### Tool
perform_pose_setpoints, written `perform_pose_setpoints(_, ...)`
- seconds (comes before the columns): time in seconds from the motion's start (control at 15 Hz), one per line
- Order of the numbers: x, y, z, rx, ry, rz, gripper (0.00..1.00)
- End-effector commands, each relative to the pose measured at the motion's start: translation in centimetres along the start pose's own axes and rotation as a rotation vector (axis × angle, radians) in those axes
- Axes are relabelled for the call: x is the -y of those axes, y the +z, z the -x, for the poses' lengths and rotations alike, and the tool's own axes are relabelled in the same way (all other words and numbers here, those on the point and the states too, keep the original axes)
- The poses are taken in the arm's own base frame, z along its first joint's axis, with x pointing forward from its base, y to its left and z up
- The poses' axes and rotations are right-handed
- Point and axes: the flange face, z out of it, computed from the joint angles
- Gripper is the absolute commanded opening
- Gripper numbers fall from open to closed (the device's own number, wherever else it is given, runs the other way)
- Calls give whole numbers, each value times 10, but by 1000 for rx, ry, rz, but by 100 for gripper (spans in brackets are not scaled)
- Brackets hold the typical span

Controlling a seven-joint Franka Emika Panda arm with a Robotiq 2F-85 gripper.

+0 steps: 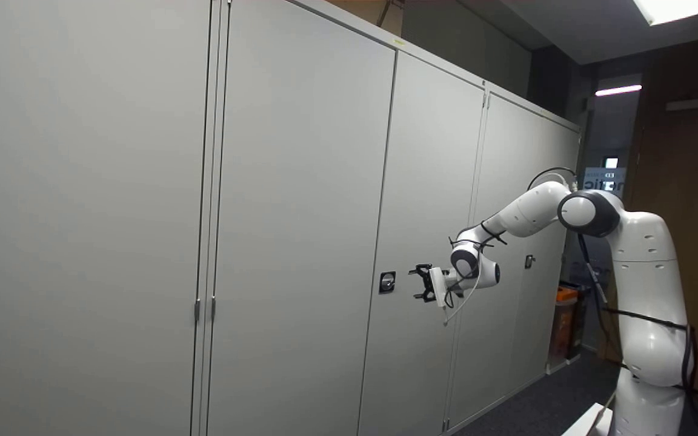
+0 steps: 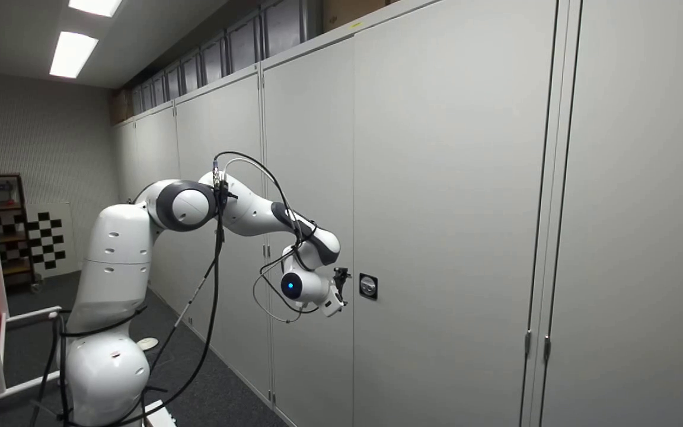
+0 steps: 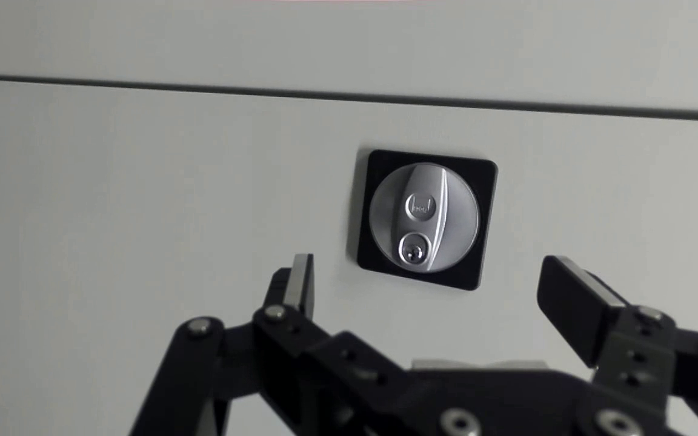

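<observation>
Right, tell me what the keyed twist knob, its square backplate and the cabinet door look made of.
Keyed twist knob: probably metal with a satin silver finish, judging by its soft sheen and bright edge; coated plastic possible.
Square backplate: likely matte black plastic, evenly dark.
Cabinet door: perhaps painted sheet metal, smooth pale grey, showing no grain.

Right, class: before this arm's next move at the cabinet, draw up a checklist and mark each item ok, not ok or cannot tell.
1. Gripper open: ok, its fingers stand apart.
2. Gripper empty: ok, nothing held.
3. Knob in wrist view: ok, unobstructed.
4. Gripper at the knob: not ok, a gap shows in both exterior views.
5. Door shut: ok, it looks flush at the seam.
6. Lock released: cannot tell.
</observation>
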Motion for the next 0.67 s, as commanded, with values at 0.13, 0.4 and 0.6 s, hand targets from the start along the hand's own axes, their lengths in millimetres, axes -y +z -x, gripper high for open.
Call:
perform_pose_setpoints(0.13,9,16,-4,11,70,-28,100)
perform_pose_setpoints(0.4,15,20,-6,-2,36,-63,100)
perform_pose_setpoints(0.6,18,25,-4,1,9,-92,100)
